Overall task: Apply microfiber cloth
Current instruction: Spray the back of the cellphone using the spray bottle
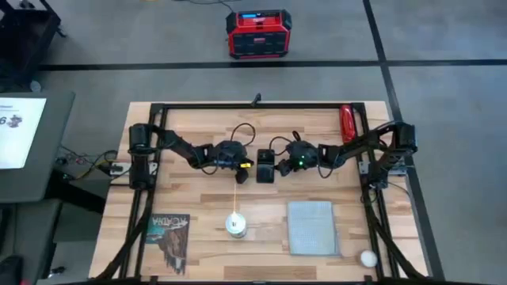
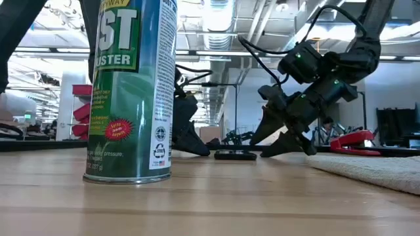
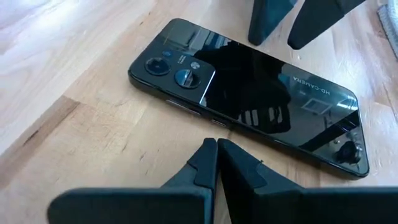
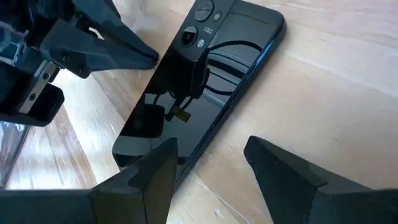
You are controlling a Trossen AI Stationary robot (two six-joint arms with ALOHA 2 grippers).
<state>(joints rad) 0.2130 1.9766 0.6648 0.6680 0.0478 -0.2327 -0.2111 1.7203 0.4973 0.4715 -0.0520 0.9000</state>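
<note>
The pale blue-grey microfiber cloth [image 1: 310, 227] lies flat near the table's front right, with no gripper touching it; its edge shows in the low view [image 2: 371, 168]. A black phone [image 1: 265, 165] lies back side up at the table's middle, between both grippers. My left gripper [image 3: 216, 144] is shut, its tips low beside the phone's left long edge [image 3: 205, 118]. My right gripper [image 4: 211, 155] is open and stands low at the phone's right long edge [image 4: 214, 134], one finger [image 4: 155, 168] in front of the phone's end. My left gripper's shut fingertips [image 3: 208, 152] come slanting down from the table's left, right beside the phone's long edge; I cannot tell whether they touch it. My right gripper's fingers [image 3: 267, 25] stand at the opposite long edge; whether either touches the phone I cannot tell.
A green duster spray can [image 1: 235, 225] stands upright near the front middle. A dark printed booklet [image 1: 169, 240] lies at the front left. A red tool [image 1: 347, 123] lies at the far right and a white ball [image 1: 367, 258] at the front right corner.
</note>
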